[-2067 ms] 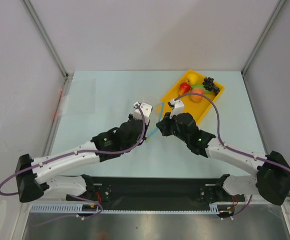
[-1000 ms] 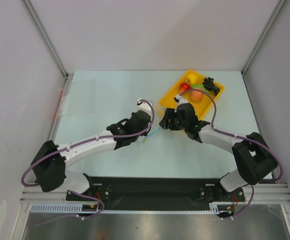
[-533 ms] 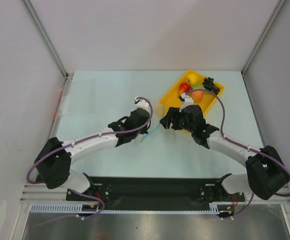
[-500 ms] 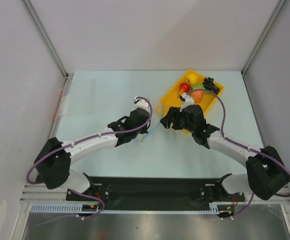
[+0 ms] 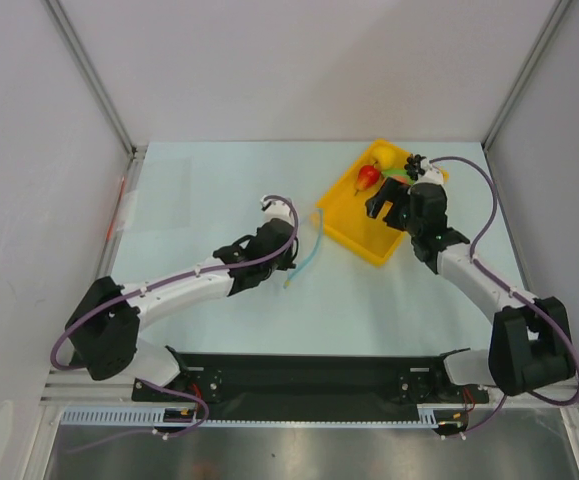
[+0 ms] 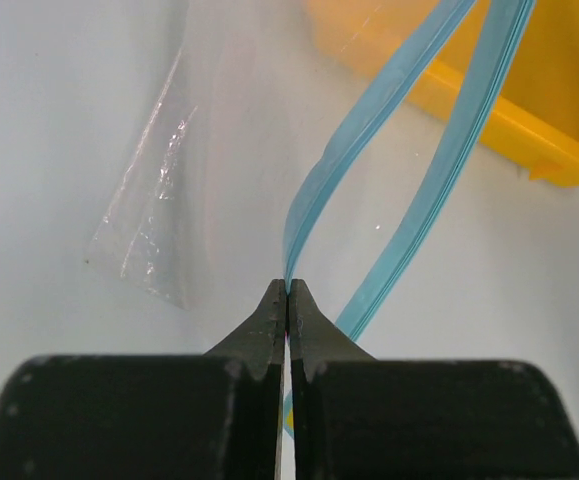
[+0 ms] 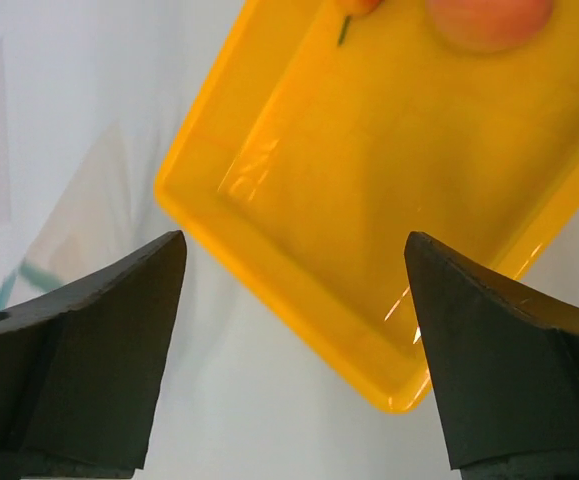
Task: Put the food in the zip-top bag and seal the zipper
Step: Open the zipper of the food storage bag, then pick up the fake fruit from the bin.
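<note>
Presently the left end effector is clamped on one lip of the teal zipper, the zip-top bag lying limp on the worktop beside the yellow tray; its film looks thin and slippery, so the stiffer strip is judged the sound hold. The right end effector hangs spread and empty over the tray, near the glossy, rigid-looking peach-orange fruit.

My right end effector hangs wide open above the bare near half of the yellow tray, free to drop between its rims; the fruits crowd the far end. My left end effector, pinched on the zipper, faces the two teal strips of the zip-top bag, with the tray's edge just beyond them. Open bench lies to its left and far side.
</note>
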`<state>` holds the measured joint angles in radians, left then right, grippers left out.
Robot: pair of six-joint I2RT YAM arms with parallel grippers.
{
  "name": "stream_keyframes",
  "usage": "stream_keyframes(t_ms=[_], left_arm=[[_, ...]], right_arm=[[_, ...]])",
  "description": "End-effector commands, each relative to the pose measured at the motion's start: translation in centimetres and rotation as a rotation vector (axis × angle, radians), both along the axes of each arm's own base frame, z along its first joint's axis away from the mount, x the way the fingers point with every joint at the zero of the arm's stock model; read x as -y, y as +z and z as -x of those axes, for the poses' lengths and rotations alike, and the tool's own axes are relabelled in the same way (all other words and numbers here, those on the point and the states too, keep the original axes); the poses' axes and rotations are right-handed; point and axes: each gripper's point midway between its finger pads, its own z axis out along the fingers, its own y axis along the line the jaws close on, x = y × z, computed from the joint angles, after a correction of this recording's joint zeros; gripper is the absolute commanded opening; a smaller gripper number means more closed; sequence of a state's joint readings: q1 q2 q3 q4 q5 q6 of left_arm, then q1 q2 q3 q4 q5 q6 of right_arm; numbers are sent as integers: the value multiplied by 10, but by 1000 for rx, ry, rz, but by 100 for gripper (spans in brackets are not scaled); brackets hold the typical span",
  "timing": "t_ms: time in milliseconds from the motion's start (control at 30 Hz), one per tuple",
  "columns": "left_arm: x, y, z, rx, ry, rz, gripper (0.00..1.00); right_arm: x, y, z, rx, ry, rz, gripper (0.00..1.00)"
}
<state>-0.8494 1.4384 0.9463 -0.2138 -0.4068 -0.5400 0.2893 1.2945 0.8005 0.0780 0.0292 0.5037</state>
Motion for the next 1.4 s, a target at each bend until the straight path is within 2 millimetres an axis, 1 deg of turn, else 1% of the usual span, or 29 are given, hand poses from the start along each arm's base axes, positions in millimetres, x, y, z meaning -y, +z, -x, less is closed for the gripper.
stream_keyframes(t_ms=[0,33,100,133,167,233,267,333,367,400,433,467,500,567,600,667,700,733,767,833,933,967,1000,1033,1133,1267,1300,1333,1367], left_arm=[[6,20,1,30,-9,89,0],[6,20,1,30,-12,90,0],[6,21,2,37,-18,95,0],[6,22,3,43,-21,104,0],[6,23,4,46,-24,116,0],[5,24,6,51,-24,139,1],[5,26,7,55,-21,145,0],[1,28,7,60,-8,150,0],[-2,28,8,63,1,144,0],[-4,27,8,66,14,147,0],[-8,31,6,81,37,149,0],[-11,29,7,86,45,148,0],[-13,29,7,88,51,151,0],[-15,32,7,95,62,153,0],[-14,32,7,93,60,151,0],[-13,32,6,88,58,145,0],[-13,31,6,84,58,143,0],[-12,30,6,81,56,140,1],[-11,30,6,74,52,136,0],[-10,30,6,70,52,134,0],[-8,31,7,72,39,136,0],[-9,31,7,74,37,135,0],[-8,32,7,76,36,137,0],[-9,32,8,76,35,136,0],[-9,34,8,81,33,134,0],[-4,34,8,79,17,141,0],[-3,33,8,74,10,140,0],[-2,33,8,70,3,138,1],[-1,32,8,66,0,130,0]], right_arm=[[30,11,-30,-3,-126,58,98],[33,7,-44,-22,-150,76,100],[41,-4,-53,-80,-176,123,100],[45,11,-68,-56,-210,138,100],[47,-3,-76,-92,-223,165,100],[54,-7,-87,-119,-255,206,100],[57,-8,-101,-121,-278,224,100],[67,-12,-110,-143,-316,254,100],[68,-14,-122,-145,-317,261,100],[69,-18,-125,-160,-319,269,100],[74,-20,-130,-168,-338,283,100],[75,-10,-141,-153,-347,283,100],[76,-28,-144,-199,-344,307,100],[80,-36,-152,-221,-352,315,99],[80,-47,-160,-236,-347,322,98],[85,-59,-165,-261,-354,331,97],[87,-60,-168,-269,-360,331,97],[87,-72,-170,-293,-352,333,96],[89,-75,-171,-302,-356,325,95],[86,-77,-172,-308,-337,311,92],[81,-74,-172,-304,-311,294,83],[80,-74,-172,-306,-306,293,79],[80,-73,-171,-309,-297,296,73],[78,-72,-171,-310,-285,294,60],[71,-62,-167,-299,-257,269,44],[57,-33,-147,-229,-196,206,41],[54,-19,-135,-200,-184,184,41],[43,-12,-127,-182,-146,154,40],[37,-6,-118,-166,-126,129,39]])
